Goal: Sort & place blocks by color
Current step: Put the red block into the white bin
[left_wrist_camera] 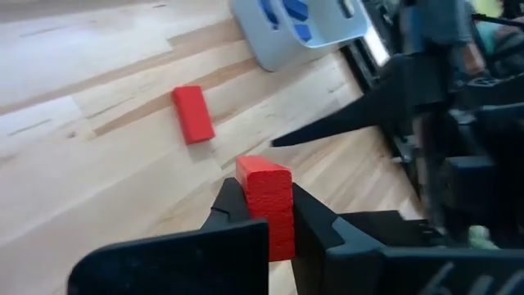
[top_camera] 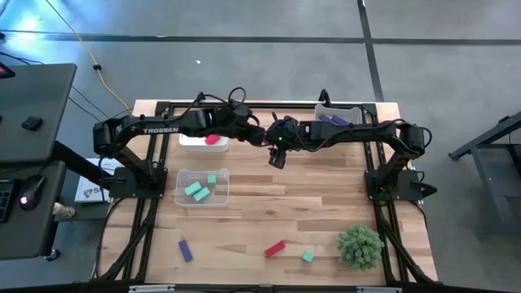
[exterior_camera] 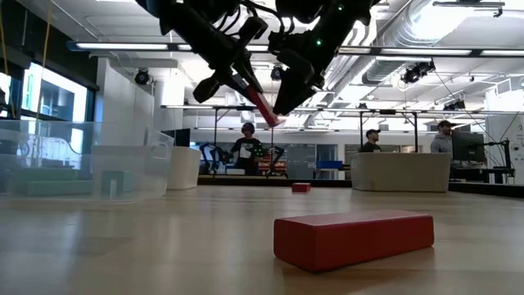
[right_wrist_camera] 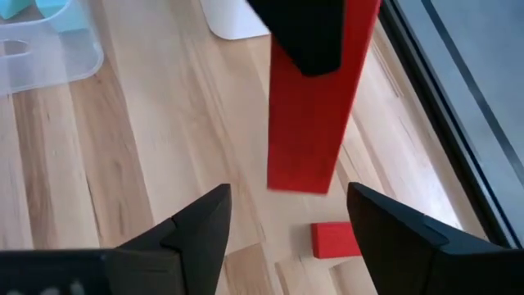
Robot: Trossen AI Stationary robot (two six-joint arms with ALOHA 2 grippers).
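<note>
A red bar block hangs high over the table's far middle, with my left gripper shut on it. My right gripper faces it, open; its fingers stand on either side of the bar's free end without touching it. In the low view the bar slants down below both grippers. A small red block lies flat on the table under them. On the near table lie a purple block, a red bar and a teal block. My left gripper pinches the red bar's two opposite sides between its two fingers. The bar runs along the fingers, and its free end sticks out past their tips. The fingers slant down from the table's left. The bar is lifted clear of the table.
A clear bin holding teal blocks stands left of centre. A white bin with a red block sits behind it, and a bin with purple blocks is at the far right. A green spiky plant ball sits near the right front.
</note>
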